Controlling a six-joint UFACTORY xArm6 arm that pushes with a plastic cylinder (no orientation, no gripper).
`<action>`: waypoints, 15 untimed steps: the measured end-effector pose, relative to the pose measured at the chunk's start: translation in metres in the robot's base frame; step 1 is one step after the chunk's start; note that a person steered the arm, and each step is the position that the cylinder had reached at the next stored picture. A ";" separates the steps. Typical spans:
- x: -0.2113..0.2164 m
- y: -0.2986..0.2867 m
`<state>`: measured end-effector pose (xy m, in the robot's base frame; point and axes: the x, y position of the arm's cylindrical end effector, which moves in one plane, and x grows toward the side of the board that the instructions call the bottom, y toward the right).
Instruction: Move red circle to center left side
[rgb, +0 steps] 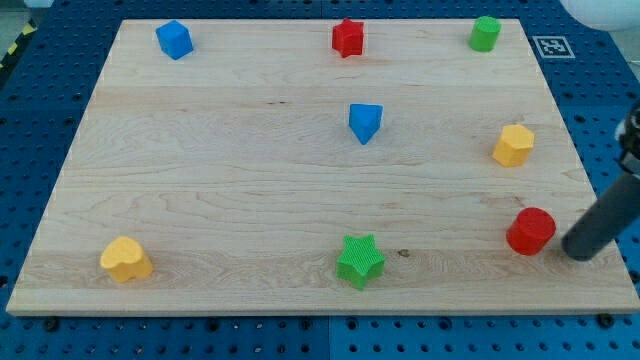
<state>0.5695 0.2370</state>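
Note:
The red circle (530, 231) is a short red cylinder on the wooden board (200, 180), near the view's bottom right. My tip (579, 250) is the lower end of a dark rod that comes in from the right edge. It sits just to the right of the red circle, a small gap apart. The board's centre left holds no block.
Other blocks on the board: a blue cube (174, 39) top left, a red star (347, 37) top middle, a green cylinder (485, 33) top right, a blue triangle (365, 122) centre, a yellow hexagon (513, 145) right, a green star (360, 261) bottom middle, a yellow heart (126, 259) bottom left.

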 end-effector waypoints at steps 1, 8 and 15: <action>-0.017 -0.047; -0.032 -0.099; -0.052 -0.116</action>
<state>0.5172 0.1210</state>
